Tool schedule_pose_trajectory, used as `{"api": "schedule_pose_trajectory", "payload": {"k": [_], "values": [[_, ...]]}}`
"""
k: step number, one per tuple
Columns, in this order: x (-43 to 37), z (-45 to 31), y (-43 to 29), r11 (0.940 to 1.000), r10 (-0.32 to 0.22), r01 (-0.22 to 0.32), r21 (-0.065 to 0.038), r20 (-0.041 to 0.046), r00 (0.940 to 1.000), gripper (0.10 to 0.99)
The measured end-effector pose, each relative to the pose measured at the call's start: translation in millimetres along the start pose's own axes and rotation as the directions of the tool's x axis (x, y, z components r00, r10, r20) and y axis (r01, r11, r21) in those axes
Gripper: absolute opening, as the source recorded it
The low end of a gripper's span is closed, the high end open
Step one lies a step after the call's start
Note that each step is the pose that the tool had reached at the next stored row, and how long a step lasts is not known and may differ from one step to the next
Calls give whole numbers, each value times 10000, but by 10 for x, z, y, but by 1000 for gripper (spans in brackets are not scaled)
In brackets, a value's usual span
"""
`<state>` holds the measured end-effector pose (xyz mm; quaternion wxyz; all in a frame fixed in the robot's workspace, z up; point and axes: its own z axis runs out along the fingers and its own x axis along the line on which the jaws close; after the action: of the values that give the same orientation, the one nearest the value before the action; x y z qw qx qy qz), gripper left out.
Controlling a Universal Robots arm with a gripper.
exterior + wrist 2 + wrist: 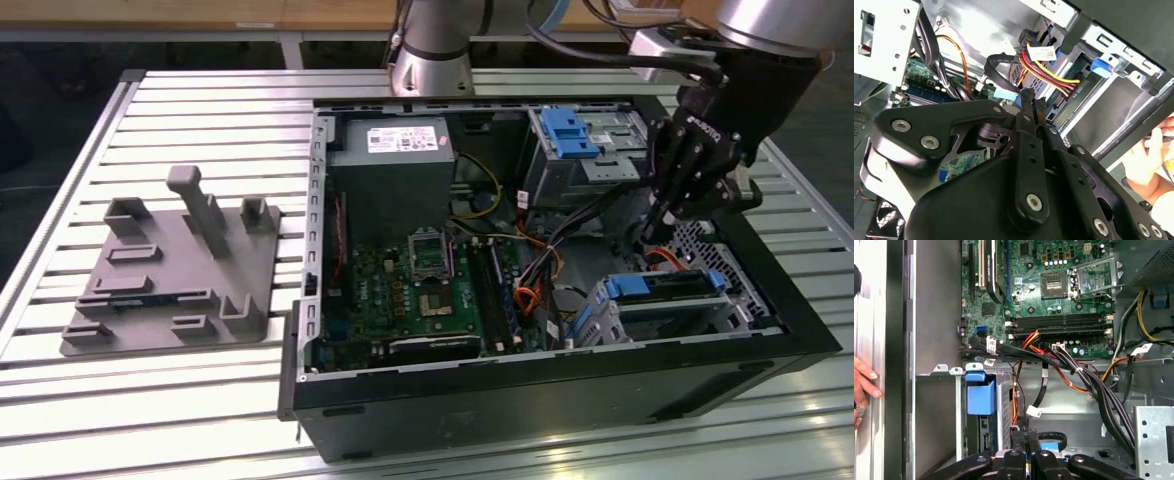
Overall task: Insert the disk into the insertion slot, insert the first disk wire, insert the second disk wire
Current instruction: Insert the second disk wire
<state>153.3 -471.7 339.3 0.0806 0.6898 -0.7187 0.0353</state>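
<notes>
Blue disk (667, 288) in insertion slot (607, 322) (hand (864, 382) outside)

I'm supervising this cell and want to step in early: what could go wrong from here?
The gripper sits low among loose cables by the disk; it might snag or tug one. A person's hand lies just outside the case wall, close to the arm, so contact is possible.

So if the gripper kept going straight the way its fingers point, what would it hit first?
Probably the red, yellow and black wire bundle just ahead of the gripper, with the disk in the insertion slot beyond; depth is unclear.
</notes>
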Motion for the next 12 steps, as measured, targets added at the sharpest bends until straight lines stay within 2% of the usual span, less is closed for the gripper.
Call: {"api": "schedule_pose_trajectory", "payload": {"k": [2,6,8,9,12], "values": [[12,2,-1,10000,20,-20,-7,72,10000,145],[80,13,-5,10000,74,-74,-18,97,9999,145],[107,17,-6,10000,75,-75,-22,176,9998,145],[118,19,-7,10000,67,-66,-27,302,9995,145],[136,23,-8,10000,30,-26,-49,854,9963,145]]}}
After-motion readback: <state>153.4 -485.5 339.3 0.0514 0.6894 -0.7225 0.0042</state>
